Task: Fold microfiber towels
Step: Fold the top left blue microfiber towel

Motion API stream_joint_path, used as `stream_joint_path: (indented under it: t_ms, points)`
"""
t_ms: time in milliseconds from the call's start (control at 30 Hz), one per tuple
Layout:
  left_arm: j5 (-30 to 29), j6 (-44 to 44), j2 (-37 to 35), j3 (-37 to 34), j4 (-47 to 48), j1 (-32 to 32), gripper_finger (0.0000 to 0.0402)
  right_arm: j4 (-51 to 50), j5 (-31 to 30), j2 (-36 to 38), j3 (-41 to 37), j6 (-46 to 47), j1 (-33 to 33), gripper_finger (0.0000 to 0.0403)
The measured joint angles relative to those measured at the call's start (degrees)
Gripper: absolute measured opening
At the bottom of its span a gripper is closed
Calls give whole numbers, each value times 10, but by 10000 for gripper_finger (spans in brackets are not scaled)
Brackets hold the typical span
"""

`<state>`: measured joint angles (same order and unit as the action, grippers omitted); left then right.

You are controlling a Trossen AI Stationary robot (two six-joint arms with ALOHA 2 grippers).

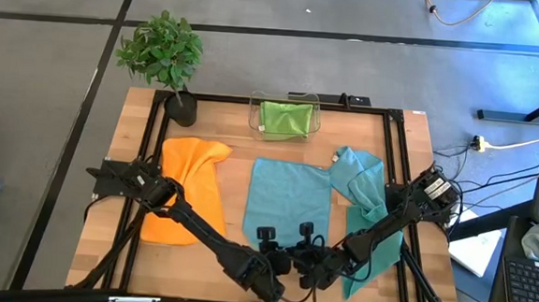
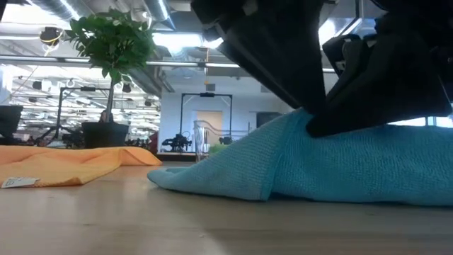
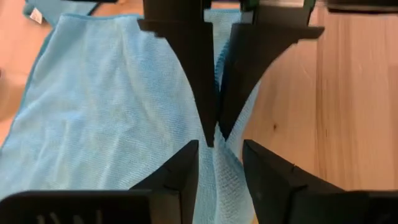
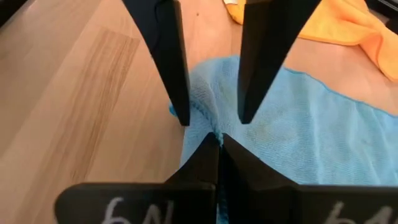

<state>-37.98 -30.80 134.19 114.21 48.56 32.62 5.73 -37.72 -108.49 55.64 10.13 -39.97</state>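
Note:
A teal microfiber towel [image 1: 286, 194] lies spread on the table's middle, and its near edge is drawn up into a peak [image 2: 301, 120]. My right gripper [image 4: 217, 146] is shut on that peak. My left gripper [image 3: 217, 165] faces it from the other side and is open, with one finger on each side of the raised ridge of cloth. An orange towel [image 1: 187, 193] lies on the table to the left. A second teal towel [image 1: 365, 199] lies crumpled to the right. A lime green towel [image 1: 286, 117] sits in the clear bin [image 1: 252, 122]. My left gripper has the towel's ridge [image 3: 214, 186] running between its open fingers [image 3: 183, 168]; I cannot tell whether they touch the cloth. My right gripper pinches the bunched near edge of the teal towel [image 4: 208, 127] between its two fingertips [image 3: 208, 118]. It slants down from the near right. The pinched part is lifted off the wood, and the rest of the towel lies on the table.
A potted plant [image 1: 163, 55] stands at the far left corner. A black frame [image 1: 392, 140] runs round the tabletop. Bare wood [image 2: 212, 227] shows along the near edge, in front of the towel.

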Motion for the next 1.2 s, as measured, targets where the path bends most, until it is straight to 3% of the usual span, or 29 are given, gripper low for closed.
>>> stream_joint_path:
  t_ms: [533,1200]
  points:
    - [-2,-47,0,0,62,-4,114,-15,-18,17,8,-20,17,7]
    - [-63,-78,0,0,64,-7,114,-33,-26,49,8,-30,31,7]
